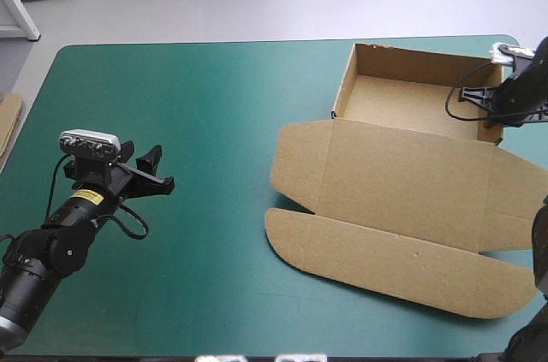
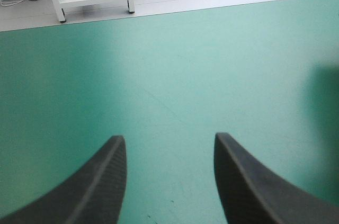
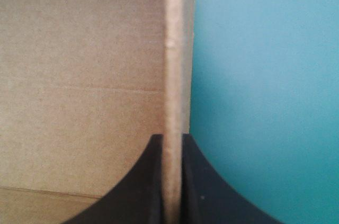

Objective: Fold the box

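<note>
Toward the right side of the worktop (image 1: 197, 105), on its teal-green cover, lies the brown box (image 1: 402, 199), partly formed. An open tray with raised walls stands near the far right corner. The lid lies flat from the tray's near edge toward the robot, with rounded flaps spread at its ends and a long front flap nearest the worktop's near edge. The right gripper (image 1: 495, 115) comes down at the tray's right-hand wall, close to where that wall meets the flat lid. From its own wrist, the right gripper (image 3: 172, 140) shows its black jaws all but pressed together, pinching the top edge of the upright wall. That pale cut edge runs straight ahead from between them. On one side of the wall is the brown inside of the box (image 3: 79, 75), crossed by a crease low down, and on the other side is bare teal-green cover. The left gripper (image 1: 159, 168) is over the near left part of the worktop, well apart from the box and pointing toward the far right. In its wrist view the left gripper (image 2: 169, 139) has its jaws spread wide, with teal-green cover (image 2: 169, 65) showing between and ahead of them as far as the worktop's far edge. At the worktop's left edge, a strip of more brown board (image 1: 8, 127) shows.
</note>
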Controlling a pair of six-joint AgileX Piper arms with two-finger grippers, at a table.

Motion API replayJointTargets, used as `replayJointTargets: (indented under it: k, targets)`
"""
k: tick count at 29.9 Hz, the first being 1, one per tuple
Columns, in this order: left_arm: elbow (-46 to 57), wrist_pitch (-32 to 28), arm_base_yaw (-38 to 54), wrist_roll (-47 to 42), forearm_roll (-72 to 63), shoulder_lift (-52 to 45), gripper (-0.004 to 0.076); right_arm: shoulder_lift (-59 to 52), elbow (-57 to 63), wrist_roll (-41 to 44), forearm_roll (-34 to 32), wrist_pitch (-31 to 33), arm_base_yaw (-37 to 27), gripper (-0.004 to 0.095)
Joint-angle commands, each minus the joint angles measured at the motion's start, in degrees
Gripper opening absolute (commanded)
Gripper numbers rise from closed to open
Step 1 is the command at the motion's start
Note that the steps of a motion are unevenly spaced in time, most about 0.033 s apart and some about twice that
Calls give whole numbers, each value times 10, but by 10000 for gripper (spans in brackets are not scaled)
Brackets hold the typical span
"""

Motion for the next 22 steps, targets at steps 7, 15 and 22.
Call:
replayJointTargets:
  k: [7,15,22]
  targets:
    - [-15,-40,1,1,-9,-7,364,-26,-8,21,-69,-5,-28,-13]
    - [-15,-38,1,1,-9,-7,364,-18,51,17,-25,-67,-50,-13]
    - [-15,-38,1,1,-10,-7,364,-7,103,16,-19,-113,-66,-13]
